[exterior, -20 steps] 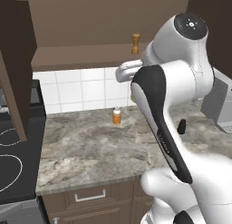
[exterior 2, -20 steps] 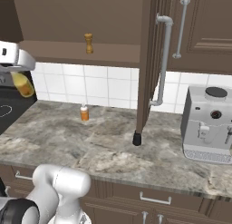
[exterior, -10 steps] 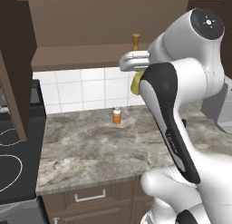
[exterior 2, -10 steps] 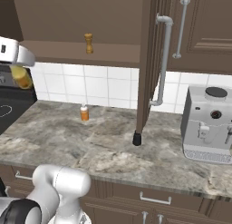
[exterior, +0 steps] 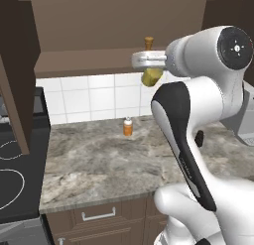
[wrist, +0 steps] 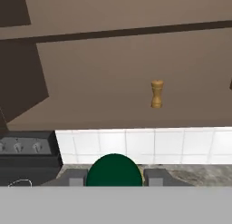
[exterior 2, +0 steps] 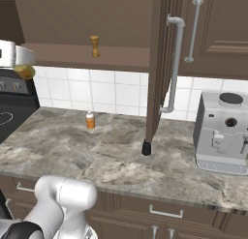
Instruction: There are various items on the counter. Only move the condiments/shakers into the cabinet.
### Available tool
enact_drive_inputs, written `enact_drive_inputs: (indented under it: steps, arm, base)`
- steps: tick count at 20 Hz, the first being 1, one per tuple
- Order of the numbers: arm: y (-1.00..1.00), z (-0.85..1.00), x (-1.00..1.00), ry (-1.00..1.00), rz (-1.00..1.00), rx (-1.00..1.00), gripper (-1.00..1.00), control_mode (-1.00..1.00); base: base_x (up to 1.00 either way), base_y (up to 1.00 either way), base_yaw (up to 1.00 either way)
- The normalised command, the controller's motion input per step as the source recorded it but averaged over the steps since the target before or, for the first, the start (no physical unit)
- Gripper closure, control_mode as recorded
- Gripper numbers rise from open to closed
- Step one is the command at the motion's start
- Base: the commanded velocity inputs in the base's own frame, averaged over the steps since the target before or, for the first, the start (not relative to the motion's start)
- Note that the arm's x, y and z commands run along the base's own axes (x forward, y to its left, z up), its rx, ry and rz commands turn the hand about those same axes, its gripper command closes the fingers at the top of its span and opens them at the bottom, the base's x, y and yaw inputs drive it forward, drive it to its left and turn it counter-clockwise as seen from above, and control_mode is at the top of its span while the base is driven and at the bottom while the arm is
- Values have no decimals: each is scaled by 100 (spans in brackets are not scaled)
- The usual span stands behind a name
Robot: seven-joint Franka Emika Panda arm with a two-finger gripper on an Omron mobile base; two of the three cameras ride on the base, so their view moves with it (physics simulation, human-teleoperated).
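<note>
The slim yellow squeeze bottle with the dark green cap (exterior: 151, 76) is held clamped in the pincer (exterior: 149, 70), raised level with the front edge of the plain flat shelf (exterior: 89, 60) of the dark brown wooden wall cabinet (exterior 2: 116, 20). In the hand view the round green cap (wrist: 114, 170) is seen end-on between the two finger tips, so the bottle's long axis is taken to run along the pincer toward the cabinet opening. The small brown wooden turned shaker (exterior 2: 95, 46) is stood upright on the shelf, at about one o'clock from the cap in the hand view, with bare shelf to either side of it. On the grey-brown marbled stone tabletop (exterior: 99, 159) a small orange bottle (exterior: 128, 126) is stood near the tiled wall. A small black shaker (exterior 2: 146, 147) is stood below the edge of the open cabinet door (exterior 2: 162, 64).
</note>
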Motion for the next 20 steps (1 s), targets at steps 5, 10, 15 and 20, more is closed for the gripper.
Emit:
enact_drive_inputs:
  steps: [5, 10, 15, 20]
  arm:
    - [-7, 16, 29, -7, -4, 18, 100, -100]
    - [-11, 10, 24, -4, -2, 8, 100, -100]
    - [-1, 0, 40, 5, 0, 0, 100, -100]
    - [-12, 2, 43, 8, 0, 1, 100, -100]
  base:
    - [0, 0, 0]
    - [0, 0, 0]
    - [0, 0, 0]
    - [0, 0, 0]
